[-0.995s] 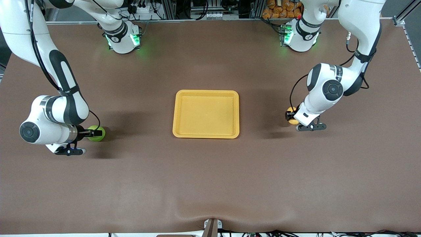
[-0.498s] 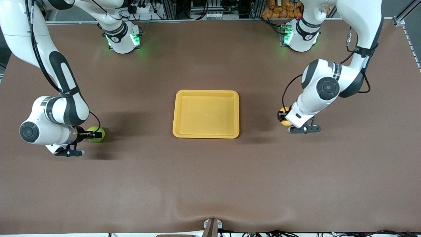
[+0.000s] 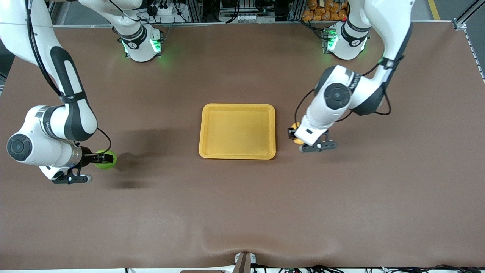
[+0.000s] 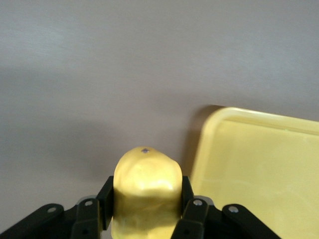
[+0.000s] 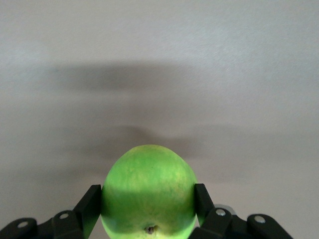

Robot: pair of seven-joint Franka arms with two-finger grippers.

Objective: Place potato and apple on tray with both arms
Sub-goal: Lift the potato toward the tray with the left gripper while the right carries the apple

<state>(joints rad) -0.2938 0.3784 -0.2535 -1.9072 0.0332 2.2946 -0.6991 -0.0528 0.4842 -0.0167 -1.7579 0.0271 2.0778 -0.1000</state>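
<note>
Start at the right arm's end of the table: your right gripper (image 3: 99, 158) is up in the air over the bare brown table (image 3: 242, 212), well apart from the tray. Its fingers (image 5: 89, 206) are clamped on the apple (image 3: 105, 159), one pad pressed against each flank of the green fruit, and the right wrist view shows its brown stem dimple turned toward the camera. A shadow lies on the tabletop just beside the apple, so you can see it is off the surface.

In the middle of the table you have the tray (image 3: 237, 107), yellow, lying flat, with neither item on it.

Toward the left arm's end, your left gripper (image 3: 294, 136) hangs over the table just beside the tray's short edge. It is closed on the potato (image 3: 296, 135), which peeks out yellow-orange from under the wrist in the front view. In the left wrist view you see the fingers (image 4: 104, 199) hugging the potato (image 4: 146, 191) from both sides, and the tray's rounded corner (image 4: 219, 115) close by
</note>
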